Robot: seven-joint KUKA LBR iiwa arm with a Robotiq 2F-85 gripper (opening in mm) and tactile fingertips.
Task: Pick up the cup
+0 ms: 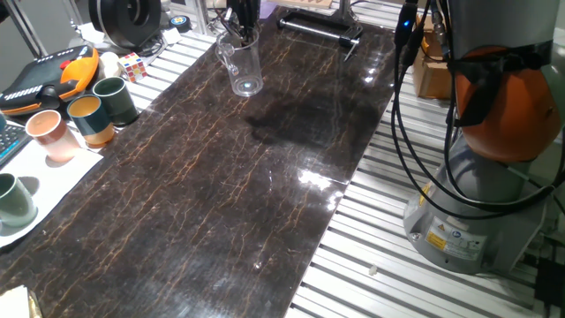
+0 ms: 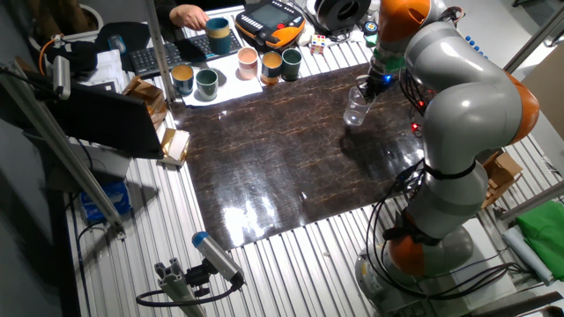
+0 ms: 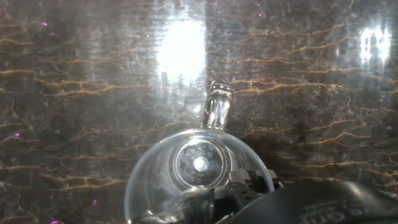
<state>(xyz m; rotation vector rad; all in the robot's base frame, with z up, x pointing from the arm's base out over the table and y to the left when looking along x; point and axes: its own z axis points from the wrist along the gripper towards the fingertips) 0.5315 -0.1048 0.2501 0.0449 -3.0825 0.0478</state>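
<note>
The cup (image 1: 244,65) is a clear mug with a handle at the far end of the dark marble tabletop (image 1: 221,194). It hangs slightly tilted under my gripper (image 1: 240,34), whose fingers pinch its rim from above. The other fixed view has the cup (image 2: 357,107) just below the gripper (image 2: 371,85); I cannot tell whether its base touches the table. From the hand view I look straight down into the cup (image 3: 199,165) to its shiny round base, with the gripper (image 3: 208,200) shut on the near wall.
Along the left edge stand coloured mugs: dark teal (image 1: 116,98), orange (image 1: 89,117), pink (image 1: 49,134) and green (image 1: 13,200). A teach pendant (image 1: 51,78) and a puzzle cube (image 1: 132,64) lie behind them. The robot base (image 1: 481,203) and its cables stand at the right.
</note>
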